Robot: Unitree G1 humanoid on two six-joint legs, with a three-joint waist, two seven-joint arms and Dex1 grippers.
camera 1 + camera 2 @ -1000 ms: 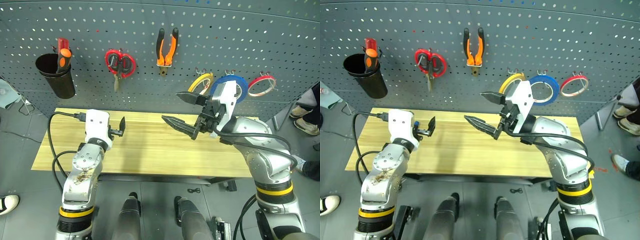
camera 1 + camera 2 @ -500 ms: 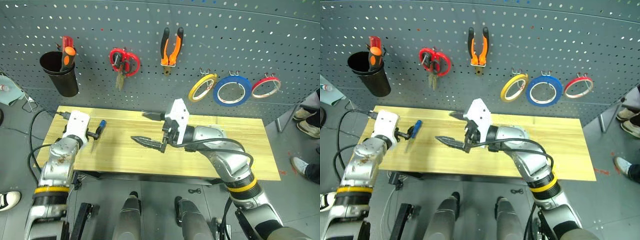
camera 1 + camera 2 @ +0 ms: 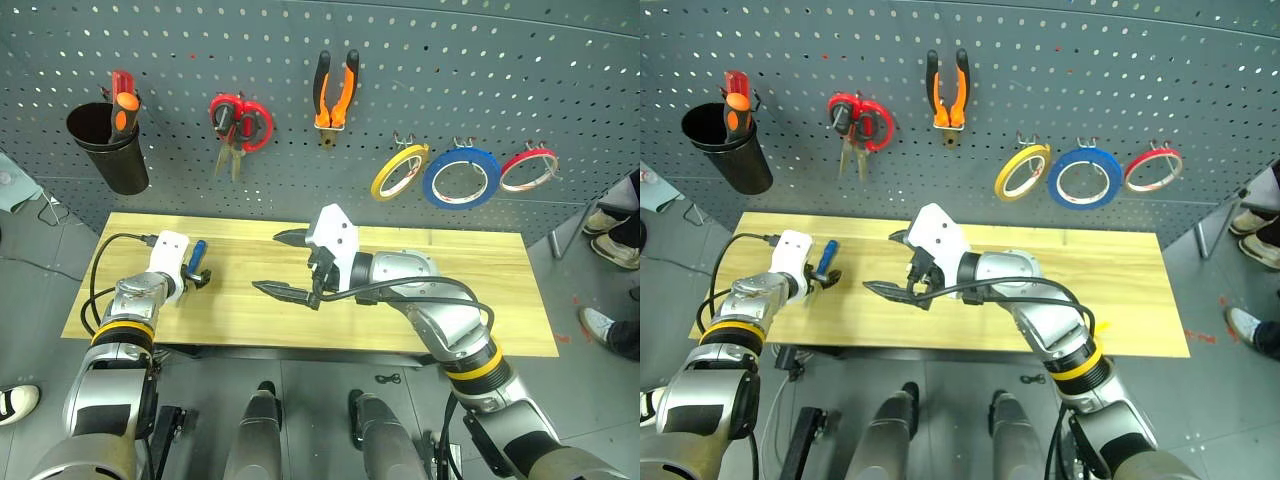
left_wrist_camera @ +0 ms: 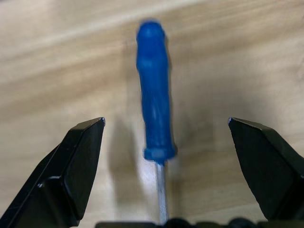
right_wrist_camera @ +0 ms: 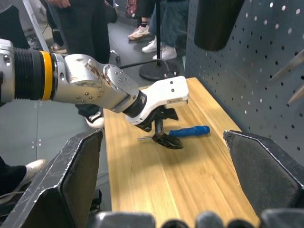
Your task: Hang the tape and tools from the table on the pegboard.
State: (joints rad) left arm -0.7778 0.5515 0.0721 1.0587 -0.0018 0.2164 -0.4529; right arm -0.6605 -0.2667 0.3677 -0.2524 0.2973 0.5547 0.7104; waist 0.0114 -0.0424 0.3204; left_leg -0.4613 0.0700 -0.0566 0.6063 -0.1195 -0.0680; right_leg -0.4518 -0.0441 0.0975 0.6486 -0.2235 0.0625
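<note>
A slim blue-handled screwdriver (image 4: 154, 114) lies flat on the light wood table (image 3: 400, 320), near its left end. My left gripper (image 3: 198, 273) is low over it and open, one finger (image 4: 71, 175) on each side of the handle without touching it. My right gripper (image 3: 267, 262) hovers open and empty above the middle of the table, pointing left toward the left gripper (image 5: 164, 137). On the pegboard (image 3: 480, 70) hang the orange-and-black pliers (image 3: 335, 90) and the yellow tape (image 3: 400, 172).
Red-handled scissors (image 3: 240, 120) hang left of the pliers. A black cup (image 3: 108, 150) with orange and red tools hangs at far left. A blue roll (image 3: 460, 178) and a red roll (image 3: 527, 170) hang right of the tape. People's feet (image 3: 605, 235) show at right.
My left gripper has dropped and moved left to straddle the screwdriver on the table. My right gripper swung left from near the tape rolls to over the table's middle, then held.
</note>
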